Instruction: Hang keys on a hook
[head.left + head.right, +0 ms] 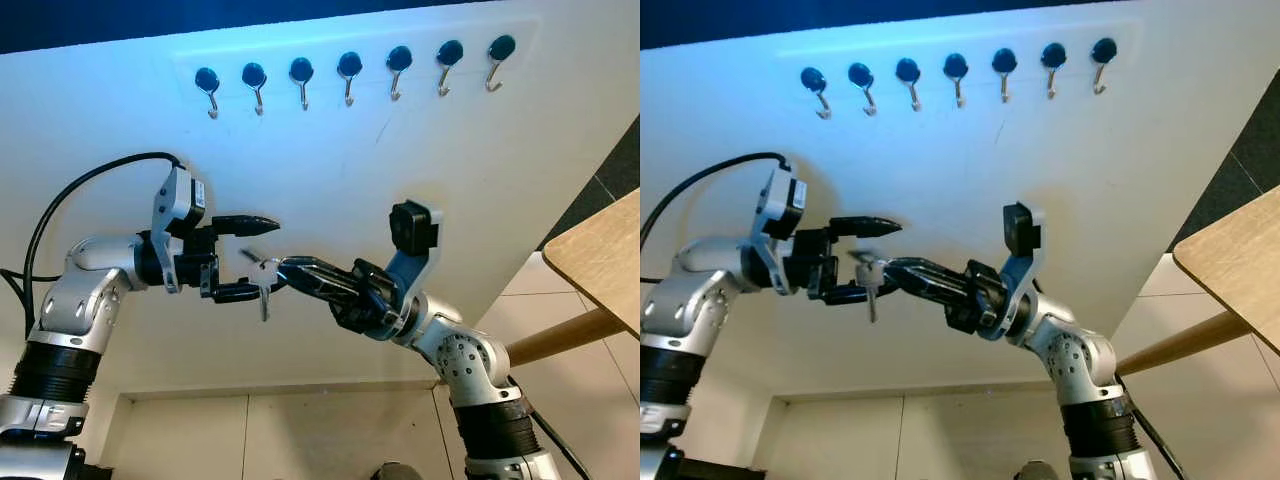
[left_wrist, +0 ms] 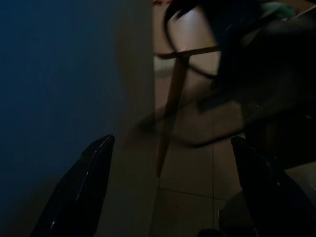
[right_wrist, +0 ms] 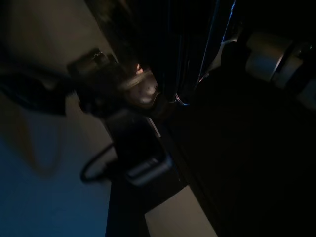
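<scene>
A small bunch of silver keys [image 1: 263, 276] hangs in the air in front of the white wall, one key dangling down. My right gripper [image 1: 284, 268] reaches in from the right with its long black fingers shut on the key ring. My left gripper [image 1: 262, 256] faces it from the left and stands open, one finger [image 1: 246, 222] above the keys and the other [image 1: 238, 292] level with them. In the left wrist view both fingers [image 2: 84, 187] are spread wide. A row of several black-capped metal hooks [image 1: 348, 78] runs along the wall well above both grippers.
A wooden table top [image 1: 603, 250] with a slanting round leg [image 1: 560, 336] juts in at the right. A black cable [image 1: 70, 190] loops off my left arm. A pale tiled floor [image 1: 300, 430] lies below.
</scene>
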{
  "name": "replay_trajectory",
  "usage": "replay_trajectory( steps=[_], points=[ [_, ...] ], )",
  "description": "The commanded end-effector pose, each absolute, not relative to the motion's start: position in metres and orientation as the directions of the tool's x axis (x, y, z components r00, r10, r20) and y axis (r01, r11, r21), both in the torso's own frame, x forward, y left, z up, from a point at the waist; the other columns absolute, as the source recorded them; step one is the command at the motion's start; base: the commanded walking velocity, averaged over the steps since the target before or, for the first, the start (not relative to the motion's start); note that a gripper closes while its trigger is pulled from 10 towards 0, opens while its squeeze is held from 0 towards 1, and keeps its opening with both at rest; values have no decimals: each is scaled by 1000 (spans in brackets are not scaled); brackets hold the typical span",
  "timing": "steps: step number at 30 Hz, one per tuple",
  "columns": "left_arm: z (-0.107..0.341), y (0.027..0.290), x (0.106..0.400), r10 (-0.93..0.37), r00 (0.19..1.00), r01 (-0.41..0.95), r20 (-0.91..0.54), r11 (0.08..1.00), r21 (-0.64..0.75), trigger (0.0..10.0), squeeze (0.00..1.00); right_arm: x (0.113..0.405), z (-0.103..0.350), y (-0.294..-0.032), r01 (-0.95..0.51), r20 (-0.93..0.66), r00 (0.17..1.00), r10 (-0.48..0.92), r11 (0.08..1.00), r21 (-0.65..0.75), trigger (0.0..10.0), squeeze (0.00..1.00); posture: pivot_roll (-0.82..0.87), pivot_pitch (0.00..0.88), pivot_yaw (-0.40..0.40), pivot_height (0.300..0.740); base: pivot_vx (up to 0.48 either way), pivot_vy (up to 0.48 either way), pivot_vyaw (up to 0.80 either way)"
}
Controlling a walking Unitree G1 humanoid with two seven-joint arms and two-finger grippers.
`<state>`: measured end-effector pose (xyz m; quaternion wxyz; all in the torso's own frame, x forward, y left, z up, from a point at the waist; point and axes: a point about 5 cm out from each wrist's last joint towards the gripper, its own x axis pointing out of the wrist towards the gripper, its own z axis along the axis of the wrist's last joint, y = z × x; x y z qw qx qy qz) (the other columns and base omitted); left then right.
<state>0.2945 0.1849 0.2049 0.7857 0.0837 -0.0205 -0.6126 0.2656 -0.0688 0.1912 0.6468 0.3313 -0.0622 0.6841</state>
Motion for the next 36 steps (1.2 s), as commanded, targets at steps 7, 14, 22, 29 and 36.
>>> replay_trajectory(
  steps=[7,14,22,29,36],
  points=[
    [190,210,286,-951,298,952,-83,291,94,10000,0,268,198,-74,-934,560,70,825,-142,327,1373,0,-92,128,95,740,0,0,0],
    [177,225,279,-942,317,948,-110,314,41,10000,0,270,199,-75,-937,561,88,823,-123,327,1020,0,-88,129,95,740,0,0,0],
    [150,240,281,-885,433,898,-170,440,-4,10000,0,276,206,-72,-937,605,127,786,-106,334,0,0,-82,128,95,740,0,0,0],
    [121,259,283,-778,590,789,-217,613,-51,10000,0,286,212,-69,-929,647,197,737,-70,363,0,0,-79,128,93,740,0,0,0],
    [76,290,277,-506,802,501,-315,859,-105,10000,0,299,214,-62,-920,638,265,723,-8,391,0,0,-72,131,89,740,0,0,0]
  ],
)
